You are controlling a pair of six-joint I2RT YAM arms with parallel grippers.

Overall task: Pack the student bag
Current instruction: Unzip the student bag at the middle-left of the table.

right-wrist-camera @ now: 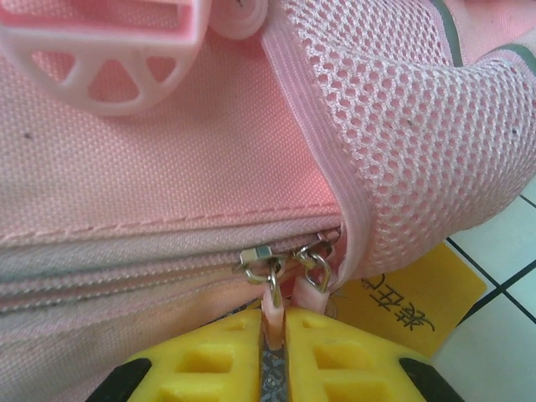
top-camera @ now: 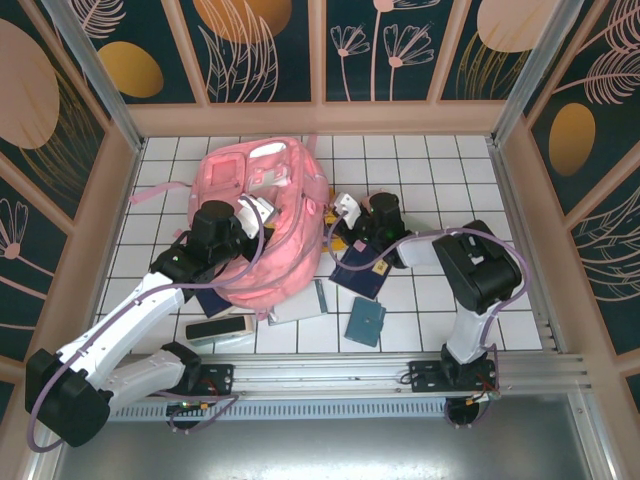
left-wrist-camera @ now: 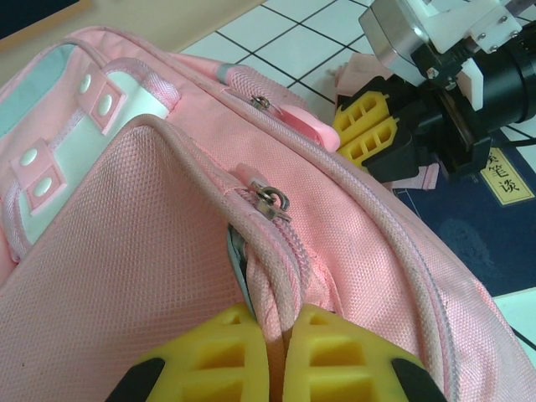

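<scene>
On the white tiled table (top-camera: 440,170), the pink bag (top-camera: 270,190) lies flat toward the back left, its zip edge turned to the right arm. The left claw (left-wrist-camera: 280,325) sits on top of the bag, its yellow fingers drawn narrow and pinching a fold of fabric right beside the zip track. A metal slider (left-wrist-camera: 272,201) shows just beyond the fingertips. That grip looks meant to anchor the soft cloth, so the bag does not drag along when the zip is pulled.

The right claw (right-wrist-camera: 275,325) comes at the bag from its right side. It is slightly open around a thin pink pull tab (right-wrist-camera: 272,295), which hangs from one of two sliders (right-wrist-camera: 261,264) sitting side by side at the end of the zip, just under the mesh side pocket (right-wrist-camera: 419,109). With both sliders meeting, the main compartment appears zipped shut here, so the step in hand is likely opening it before anything goes in.

Near the front of the table, probably the things to pack lie outside the bag: dark blue notebooks (top-camera: 360,270), a small teal book (top-camera: 365,320) and a black and white case (top-camera: 218,330). A yellow card (right-wrist-camera: 410,314) lies on the tiles, partly under the bag's corner.
</scene>
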